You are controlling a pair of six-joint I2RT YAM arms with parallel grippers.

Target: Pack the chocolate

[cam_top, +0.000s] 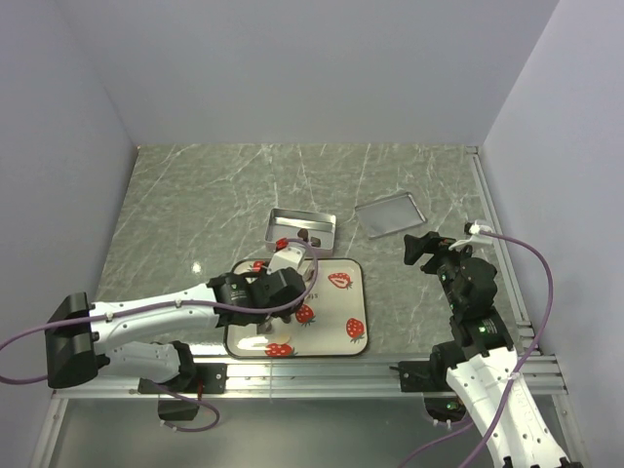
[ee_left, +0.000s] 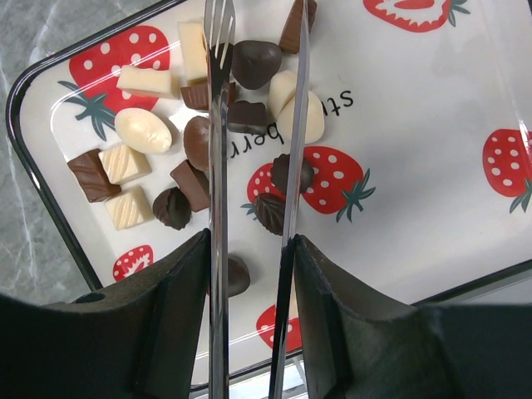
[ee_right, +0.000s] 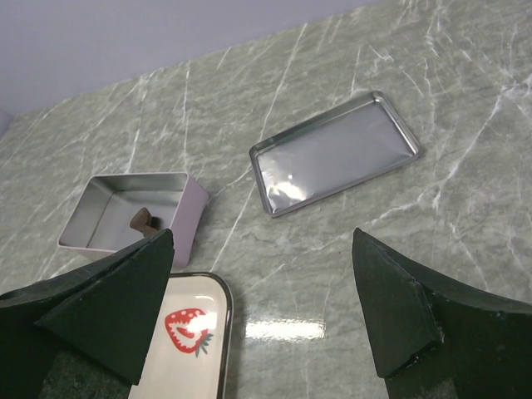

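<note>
Left pincer [ee_left: 249,241] is closed partway on metal tongs [ee_left: 218,125], and the two thin arms of the tongs run up between its fingers with a gap between them. The tips hang over the chocolate [ee_left: 143,130], a loose heap of dark, brown and white pieces in the upper left of the left wrist view, lying on the strawberry tray [ee_left: 432,100]. One dark piece [ee_left: 253,62] sits between the tips, but I cannot tell whether it is pinched. Right pincer [ee_right: 262,241] is wide open and holds nothing, above the worktop [ee_right: 465,216]. In its view, the tin box [ee_right: 104,195] at middle left has two brown pieces [ee_right: 141,221] inside, and the lid [ee_right: 332,154] lies apart at upper right. I judge the step is picking a piece from the tray. The next move calls for squeezing the tongs on it and then carrying it gently to the box.
</note>
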